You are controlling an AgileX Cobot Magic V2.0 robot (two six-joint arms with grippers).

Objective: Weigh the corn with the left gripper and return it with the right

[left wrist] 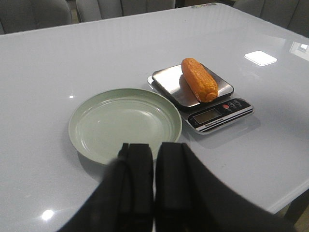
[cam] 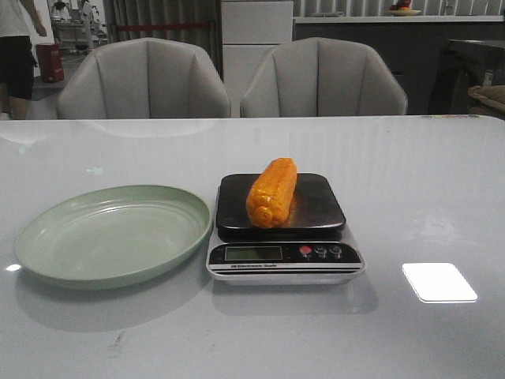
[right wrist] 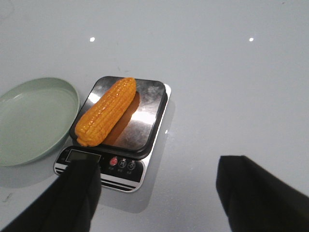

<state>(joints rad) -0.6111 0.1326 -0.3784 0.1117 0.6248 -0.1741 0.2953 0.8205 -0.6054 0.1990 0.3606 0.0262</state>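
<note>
Corn (cam: 272,192) lies flat on the scale's black platform (cam: 316,204), lengthwise front to back, a bit left of platform centre, blunt end toward the display. Nothing grips it. Scale (cam: 285,260) sits mid-table, display (cam: 253,253) and three buttons (cam: 319,252) facing the robot. Pale green plate (cam: 110,234) just beside the scale on its left, rim nearly touching, nothing in it. Left gripper (left wrist: 154,169) held above the table near the plate's near edge, fingers pressed together, holding nothing. Right gripper (right wrist: 159,186) held above the table near the scale, jaws spread wide, holding nothing. White glossy table (cam: 410,181); two grey chairs (cam: 323,77) behind it.
</note>
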